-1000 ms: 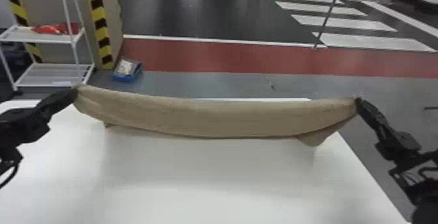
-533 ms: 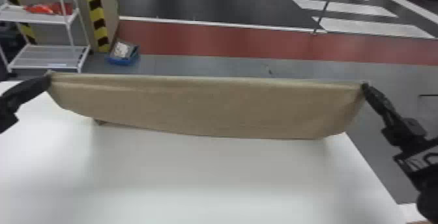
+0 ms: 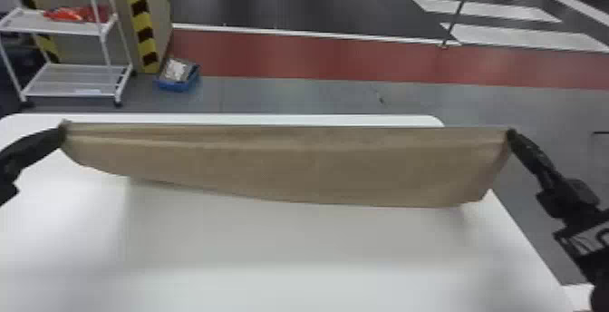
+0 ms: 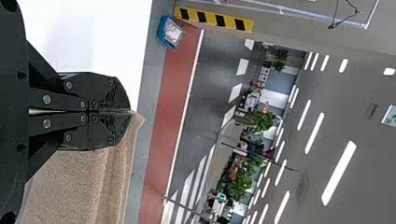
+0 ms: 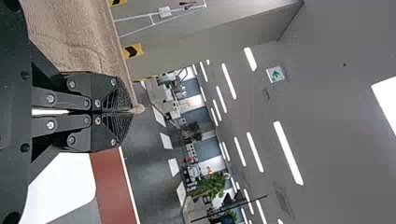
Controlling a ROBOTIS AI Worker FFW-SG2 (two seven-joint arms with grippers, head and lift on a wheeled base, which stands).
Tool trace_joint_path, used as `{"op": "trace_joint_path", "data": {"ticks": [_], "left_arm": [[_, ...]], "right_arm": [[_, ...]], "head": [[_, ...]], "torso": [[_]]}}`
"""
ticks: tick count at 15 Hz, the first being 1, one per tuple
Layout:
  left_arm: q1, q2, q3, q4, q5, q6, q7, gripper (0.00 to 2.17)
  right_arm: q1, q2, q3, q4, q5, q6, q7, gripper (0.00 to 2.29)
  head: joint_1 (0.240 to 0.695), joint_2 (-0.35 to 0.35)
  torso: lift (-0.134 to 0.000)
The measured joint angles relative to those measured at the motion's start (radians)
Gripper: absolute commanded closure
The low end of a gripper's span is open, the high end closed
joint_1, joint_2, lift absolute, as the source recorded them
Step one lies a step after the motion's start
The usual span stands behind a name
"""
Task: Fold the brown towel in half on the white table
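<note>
The brown towel (image 3: 290, 166) is stretched taut from side to side above the white table (image 3: 281, 261), its body hanging down from a straight top edge. At its left end my left gripper (image 3: 64, 130) is shut on one corner; at the right end my right gripper (image 3: 511, 135) is shut on the other. The left wrist view has my left gripper (image 4: 130, 112) pinching the towel (image 4: 79, 182) at its tips. In the right wrist view the towel's corner pokes out past my right gripper (image 5: 132, 110), with more towel (image 5: 74, 37) beside it.
Past the table's far edge, a blue box (image 3: 179, 80) rests on the floor near a white shelf rack (image 3: 74, 80) and a striped pillar (image 3: 142, 25). The table's right edge runs beneath the right arm. A thin pole (image 3: 460, 12) stands farther back.
The towel has gone from sagging and bunched to taut along its top, with more cloth hanging. Its right lower corner no longer droops separately. Both grippers still hold their corners, now spread wider.
</note>
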Motion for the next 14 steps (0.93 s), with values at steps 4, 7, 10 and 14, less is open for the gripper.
{"op": "trace_joint_path", "data": {"ticks": [4, 7, 10, 14], "left_arm": [[0.062, -0.011, 0.020, -0.055, -0.049, 0.037, 0.002, 1.42], [0.064, -0.012, 0.034, -0.062, -0.056, 0.042, 0.003, 1.42], [-0.010, -0.012, 0.014, -0.024, -0.057, 0.042, 0.008, 1.42], [-0.201, -0.013, -0.073, 0.124, -0.063, 0.020, 0.020, 1.42]], "right_arm": [[0.051, 0.015, -0.028, -0.001, -0.002, -0.029, 0.020, 1.12], [0.044, 0.020, -0.037, 0.000, 0.005, -0.037, 0.009, 1.11], [-0.050, 0.012, 0.005, 0.013, 0.049, -0.027, -0.019, 1.11], [-0.281, 0.012, 0.137, 0.141, 0.098, -0.028, -0.087, 1.11]], "head": [[0.695, -0.190], [0.695, -0.192], [0.676, -0.173], [0.574, -0.123]], "torso": [[-0.123], [-0.123], [-0.123], [-0.123]]}}
